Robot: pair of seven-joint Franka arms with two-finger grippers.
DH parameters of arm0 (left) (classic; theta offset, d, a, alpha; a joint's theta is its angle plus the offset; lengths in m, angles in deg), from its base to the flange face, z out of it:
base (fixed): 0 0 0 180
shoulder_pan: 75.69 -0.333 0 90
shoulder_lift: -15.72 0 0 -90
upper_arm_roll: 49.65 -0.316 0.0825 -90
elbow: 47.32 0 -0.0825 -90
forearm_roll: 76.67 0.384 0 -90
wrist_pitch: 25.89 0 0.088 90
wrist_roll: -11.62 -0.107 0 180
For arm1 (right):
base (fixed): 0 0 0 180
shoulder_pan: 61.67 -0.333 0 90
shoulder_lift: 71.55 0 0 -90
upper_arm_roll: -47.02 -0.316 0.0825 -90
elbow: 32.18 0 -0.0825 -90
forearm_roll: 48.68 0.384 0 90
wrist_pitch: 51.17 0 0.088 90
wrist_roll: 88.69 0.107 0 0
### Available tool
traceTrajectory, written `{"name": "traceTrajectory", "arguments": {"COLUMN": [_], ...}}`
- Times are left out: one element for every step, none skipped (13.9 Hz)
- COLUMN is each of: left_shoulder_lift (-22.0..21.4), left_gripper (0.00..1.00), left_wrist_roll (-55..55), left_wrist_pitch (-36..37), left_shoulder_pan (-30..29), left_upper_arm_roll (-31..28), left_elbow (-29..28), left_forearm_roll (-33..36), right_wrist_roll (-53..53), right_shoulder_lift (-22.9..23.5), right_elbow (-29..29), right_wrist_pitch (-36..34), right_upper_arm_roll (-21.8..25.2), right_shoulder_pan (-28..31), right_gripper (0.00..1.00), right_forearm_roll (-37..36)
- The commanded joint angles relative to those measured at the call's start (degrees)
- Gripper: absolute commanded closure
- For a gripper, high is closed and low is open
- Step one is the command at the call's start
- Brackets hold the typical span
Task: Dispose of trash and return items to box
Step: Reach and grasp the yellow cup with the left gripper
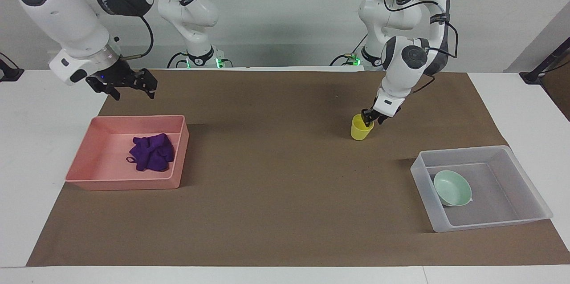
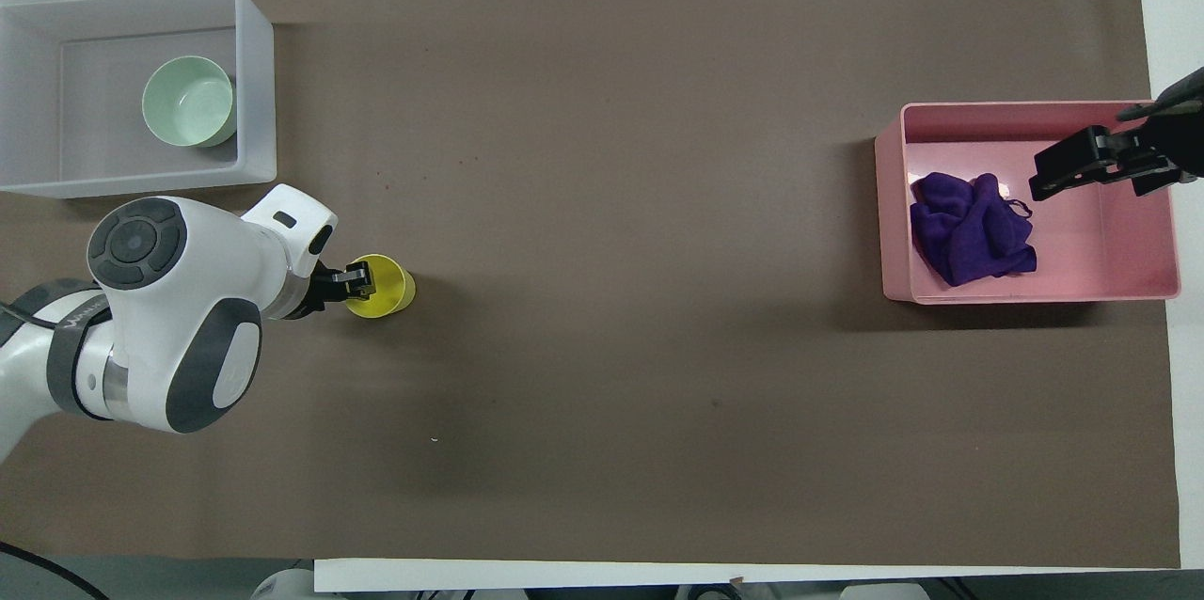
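The upright yellow plastic cup [image 1: 361, 127], near the clear box [image 1: 421, 172], was met at its rim by the left gripper [image 1: 370, 117]; closure was unclear. Light and slippery, it likely suited a rim pinch. The right gripper [image 1: 127, 84] was held open above the pink tray [image 1: 176, 150].

No lettering, label, brand or number can be read on anything in either view.

The left gripper [image 2: 356, 280] covers the yellow cup's [image 2: 381, 286] rim at nine o'clock from overhead, and whether its fingers pinch the wall is too small to tell. The right gripper [image 2: 1096, 169] is cut off at three o'clock overhead. The clear box's [image 2: 254, 64] nine o'clock end runs off the overhead picture.
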Motion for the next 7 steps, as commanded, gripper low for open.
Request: {"name": "traceTrajectory", "arguments": {"left_shoulder_lift": [-1.40,-1.31,-0.62,0.70,1.49,2.11,3.42], "left_gripper": [1.00,1.00,1.00,1.00,1.00,1.00,1.00], "left_wrist_roll": [1.19,1.28,1.19,1.45,1.28,1.10,1.19], "left_wrist_pitch": [-1.56,-1.47,-1.03,0.54,4.64,8.86,12.64], "left_shoulder_pan": [0.77,0.77,0.68,0.42,-0.28,-1.85,-3.44], "left_upper_arm_roll": [-0.88,-0.88,-0.88,-0.88,-1.14,-1.14,-1.14], "left_elbow": [-1.61,-1.17,0.23,3.63,8.11,12.94,17.77], "left_forearm_roll": [1.33,1.33,1.33,1.33,1.33,1.33,1.33], "right_wrist_roll": [0.12,0.12,-0.23,-0.66,-0.67,-0.67,-0.76], "right_shoulder_lift": [-1.26,-2.05,-2.32,-2.67,-2.84,-2.93,-2.93], "right_elbow": [0.02,0.02,-0.16,-0.68,-0.86,-1.04,-1.39], "right_wrist_pitch": [-1.19,-1.89,-2.07,-2.07,-1.81,-1.90,-1.98], "right_upper_arm_roll": [-0.47,-0.47,-0.65,-0.65,-0.65,-0.74,-0.74], "right_shoulder_pan": [0.45,0.45,0.54,0.63,0.54,0.37,0.54], "right_gripper": [0.01,0.01,0.00,0.00,0.00,0.00,0.00], "right_forearm_roll": [-0.67,-0.59,-0.41,0.02,0.12,0.12,0.20]}}
